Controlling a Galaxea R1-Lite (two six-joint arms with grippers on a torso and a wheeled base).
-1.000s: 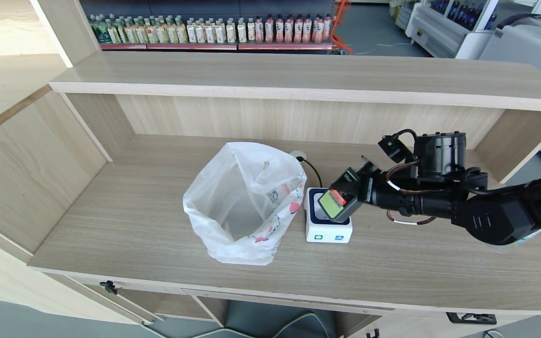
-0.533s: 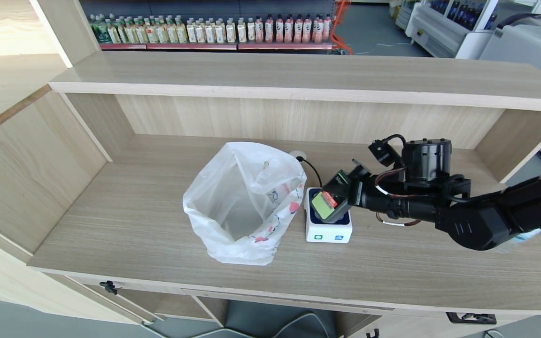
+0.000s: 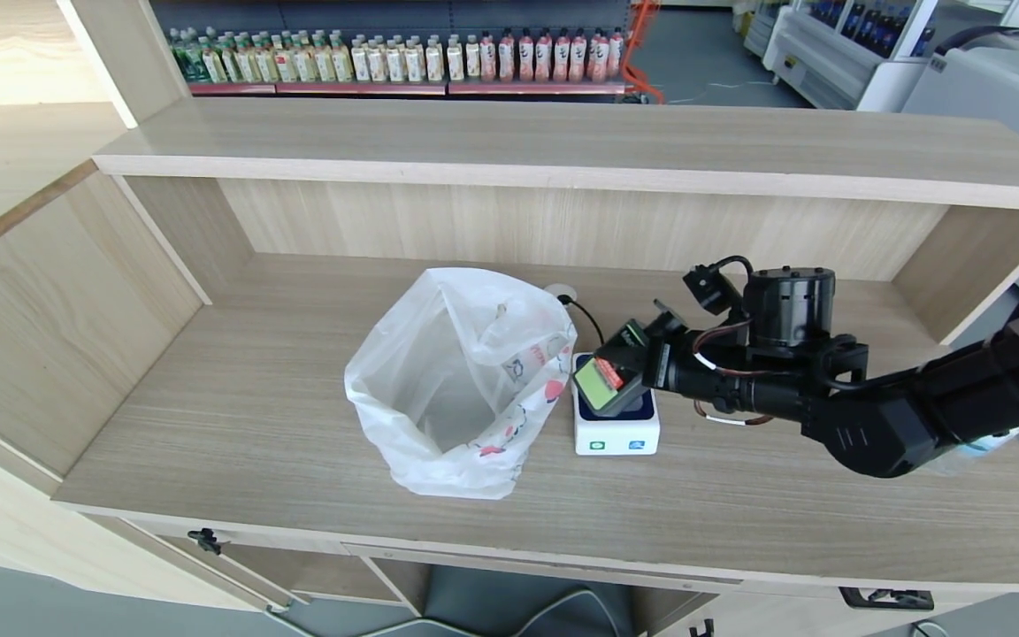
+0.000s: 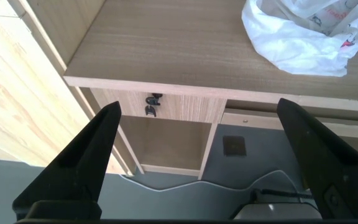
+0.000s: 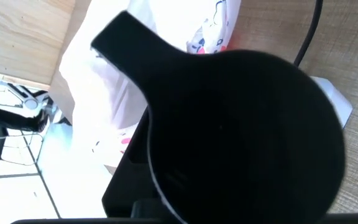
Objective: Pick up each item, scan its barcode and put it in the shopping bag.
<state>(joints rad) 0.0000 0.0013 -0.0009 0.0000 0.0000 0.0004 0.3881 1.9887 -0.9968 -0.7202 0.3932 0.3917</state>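
A small dark item (image 3: 600, 382) with a green and red face hangs just above the white scanner (image 3: 616, 433), held in my right gripper (image 3: 623, 370), which is shut on it. The item's left edge nearly meets the white shopping bag (image 3: 456, 389), which stands open on the counter left of the scanner. In the right wrist view the item's dark round body (image 5: 241, 137) hides the fingers, with the bag (image 5: 104, 93) and a scanner corner (image 5: 339, 102) behind it. My left gripper (image 4: 197, 162) is open and holds nothing, held above counter height, looking down over the counter's front edge, with the bag (image 4: 303, 37) farther off.
A black cable (image 3: 587, 320) runs from the scanner to a white socket (image 3: 560, 290) behind the bag. The counter (image 3: 253, 389) has side walls and a raised back ledge. A drawer lock (image 4: 151, 104) sits under the front edge.
My right arm has carried the item leftwards, from the scanner's right edge to above its left part, close to the bag. The bag and scanner have stayed put.
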